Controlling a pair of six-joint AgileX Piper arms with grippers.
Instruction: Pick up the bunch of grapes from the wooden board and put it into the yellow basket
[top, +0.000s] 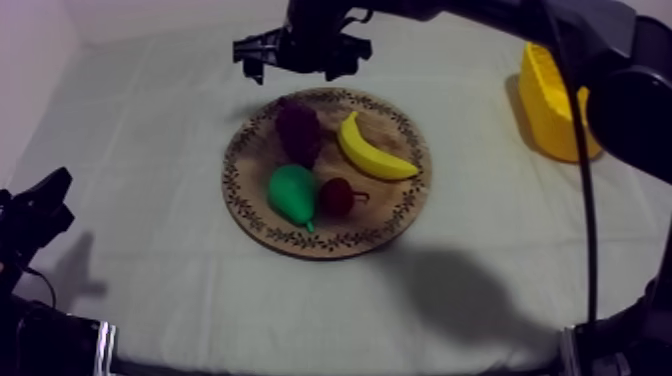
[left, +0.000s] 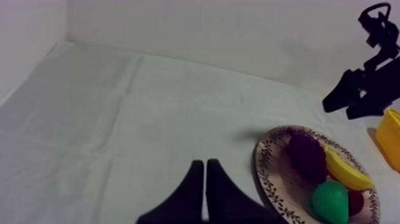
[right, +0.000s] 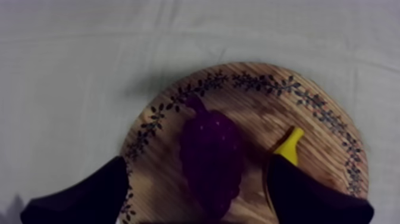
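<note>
Cloth-covered table (top: 150, 200): wooden board (top: 240, 190) holds grapes (top: 298, 130), banana (top: 372, 150), pear (top: 292, 193), small red fruit (top: 337, 196).

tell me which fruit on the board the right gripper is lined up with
The purple bunch of grapes: centred between the fingers of the open right gripper; the banana sits off beside one finger.

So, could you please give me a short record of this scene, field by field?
Board: round wooden board with patterned rim, mid-table
On board: purple bunch of grapes, yellow banana, green pear, small red fruit
Basket: yellow basket, at the right, apart from the board
Left gripper: shut on nothing, low at the left
Right gripper: open over the board, one finger each side of the grapes
Task stage: grapes not yet picked up
</note>
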